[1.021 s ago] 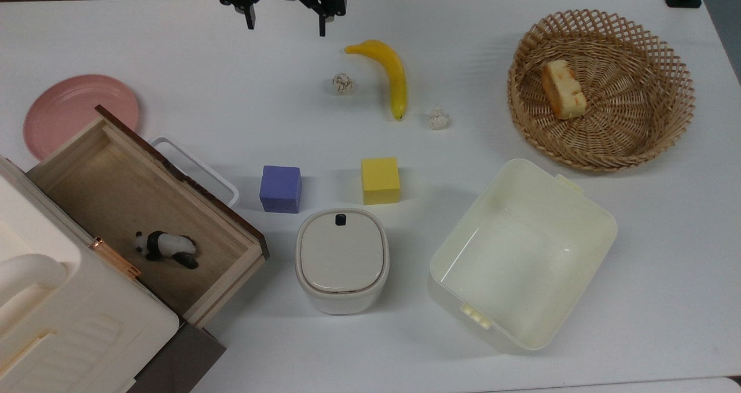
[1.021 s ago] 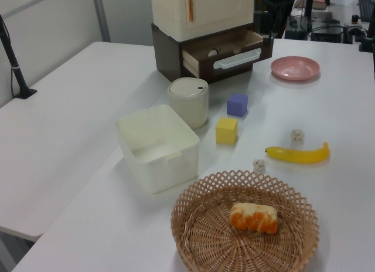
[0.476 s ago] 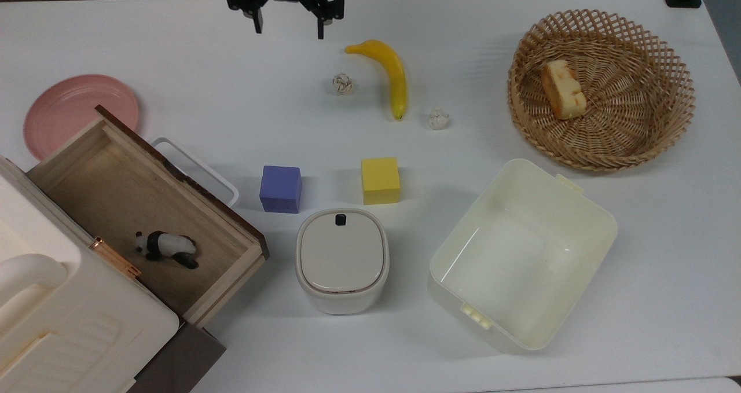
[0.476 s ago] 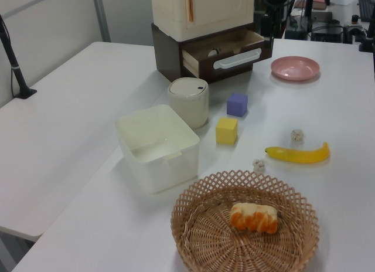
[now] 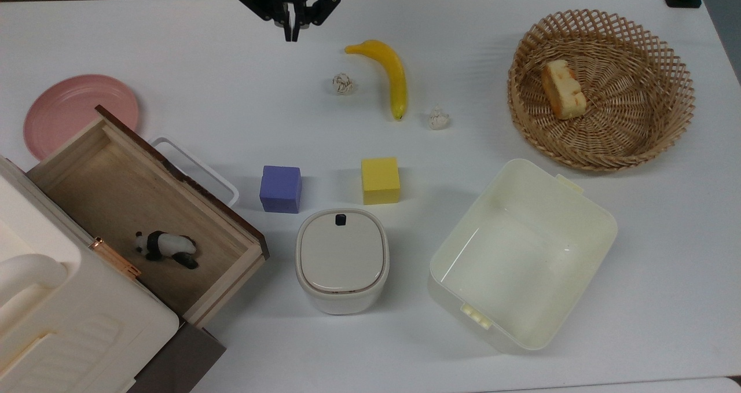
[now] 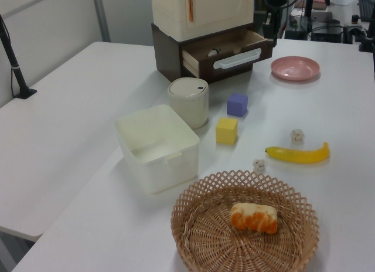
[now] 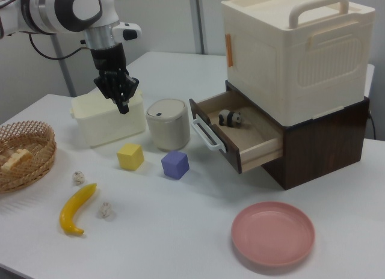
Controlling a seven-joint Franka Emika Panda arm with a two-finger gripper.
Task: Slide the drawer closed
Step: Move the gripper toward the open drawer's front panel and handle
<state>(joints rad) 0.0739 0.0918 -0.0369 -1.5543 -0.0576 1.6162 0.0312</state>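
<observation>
Clenched together with nothing between them, the gripper's [image 5: 291, 33] fingers [image 7: 123, 103] hang above the table's [image 5: 474, 51] far edge in the top view, well apart from the drawer [image 5: 139, 208]. That drawer stands pulled out of the cabinet [image 7: 301, 68] at the table's near-left corner in the top view, its white handle [image 7: 204, 134] pointing toward the purple block [image 5: 281, 188], and a toy panda [image 5: 166, 248] lies on its wooden floor. From the left view the gripper seems to hang to the right of the cabinet, though it is hard to make out there
</observation>
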